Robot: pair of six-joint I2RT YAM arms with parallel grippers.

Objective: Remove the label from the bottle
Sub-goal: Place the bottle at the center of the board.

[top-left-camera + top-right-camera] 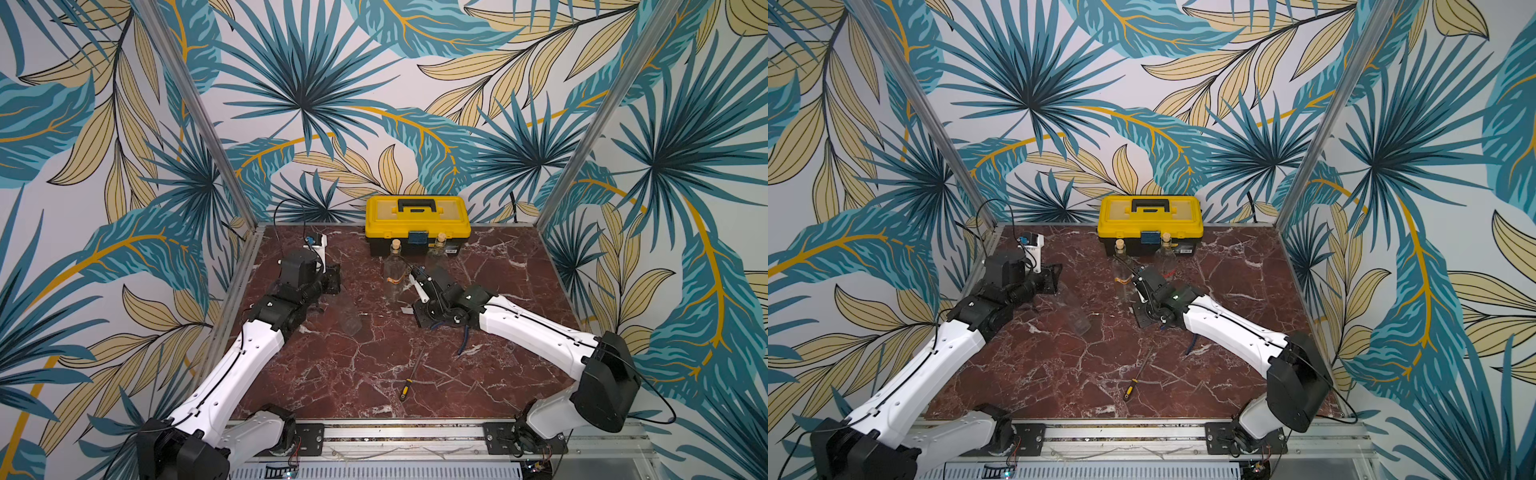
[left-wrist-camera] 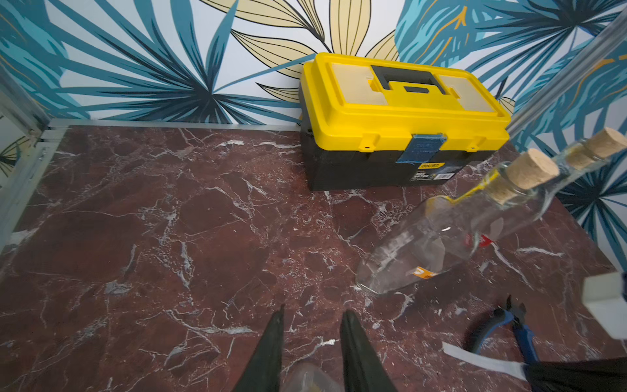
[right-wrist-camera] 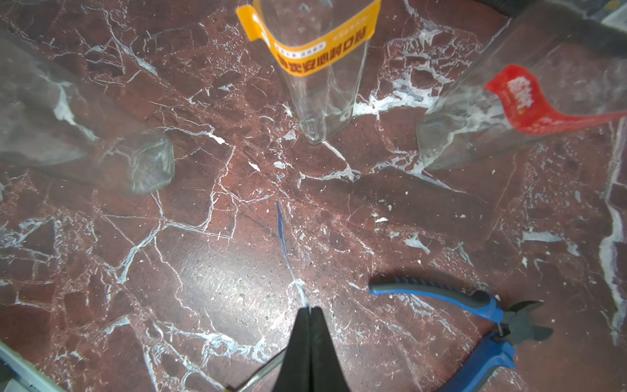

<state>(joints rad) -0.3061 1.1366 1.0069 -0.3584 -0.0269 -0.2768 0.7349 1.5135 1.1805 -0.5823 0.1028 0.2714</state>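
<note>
Left of the toolbox and nearer the front, the left gripper is clamped on the clear bottle. Straight before the toolbox, the right gripper pinches a thin label strip — apart from the bottle.

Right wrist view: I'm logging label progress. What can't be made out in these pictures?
Lying bottle: blurred in the right wrist view; any label on it cannot be told.
Orange label: partly cut off by that view's edge.
Red label: one end runs off the edge.
Strip in the right gripper: edge-on, too thin to read.
</note>
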